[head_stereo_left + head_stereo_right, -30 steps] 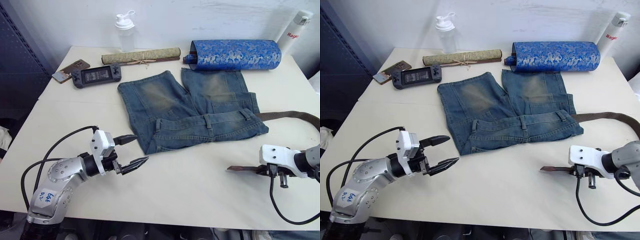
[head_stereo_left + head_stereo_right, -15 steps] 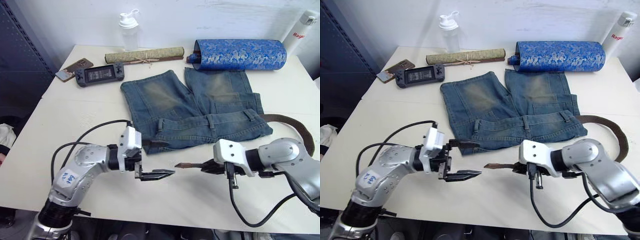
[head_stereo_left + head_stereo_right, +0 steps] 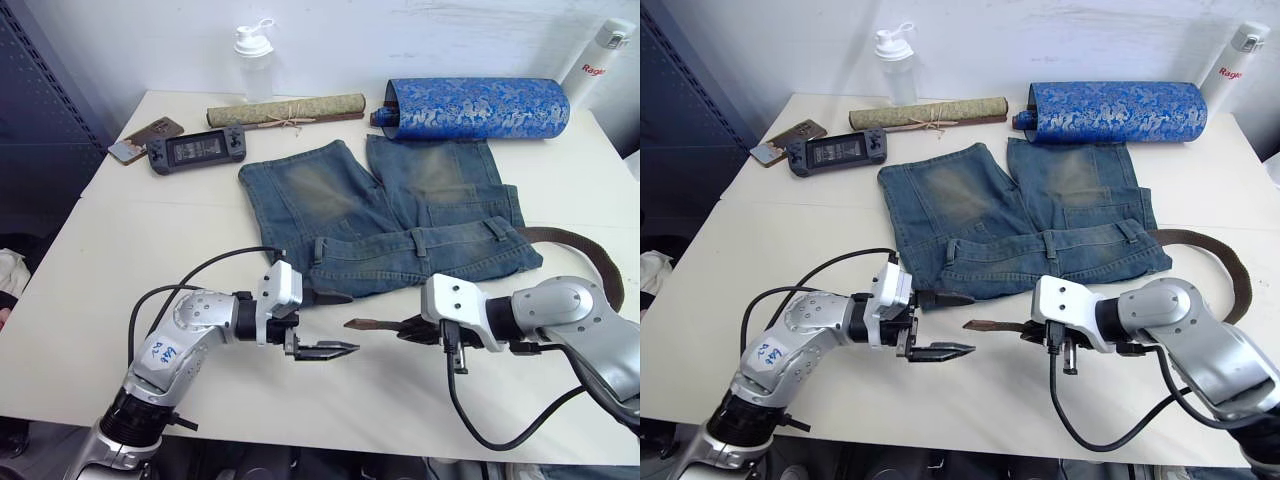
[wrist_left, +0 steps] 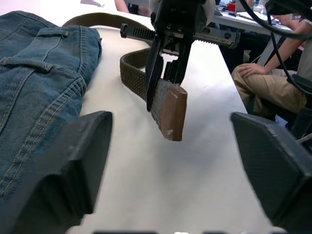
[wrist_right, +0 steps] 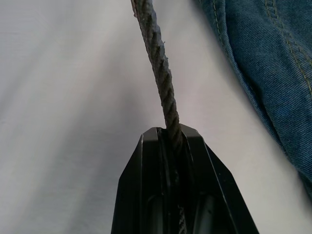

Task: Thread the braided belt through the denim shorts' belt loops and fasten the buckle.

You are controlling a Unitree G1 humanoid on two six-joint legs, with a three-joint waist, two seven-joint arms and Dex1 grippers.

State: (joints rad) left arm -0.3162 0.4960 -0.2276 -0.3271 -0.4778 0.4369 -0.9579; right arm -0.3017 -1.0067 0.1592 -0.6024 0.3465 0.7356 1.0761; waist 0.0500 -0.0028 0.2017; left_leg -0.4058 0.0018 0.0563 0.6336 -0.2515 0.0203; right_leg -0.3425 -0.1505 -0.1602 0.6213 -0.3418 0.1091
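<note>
Right gripper (image 3: 410, 327) clamps the braided belt (image 4: 168, 105) end above the worktop (image 3: 150, 230); left gripper (image 3: 335, 322) gapes, facing it.

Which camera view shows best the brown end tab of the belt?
The left wrist view: the end tab faces the camera, sticking out past the shut jaws of the right gripper. In the eye views the tab is a thin dark sliver. The right wrist view shows the belt edge-on.

Red "Ragi…" on white bottle (image 3: 602, 52), cut off.
</note>
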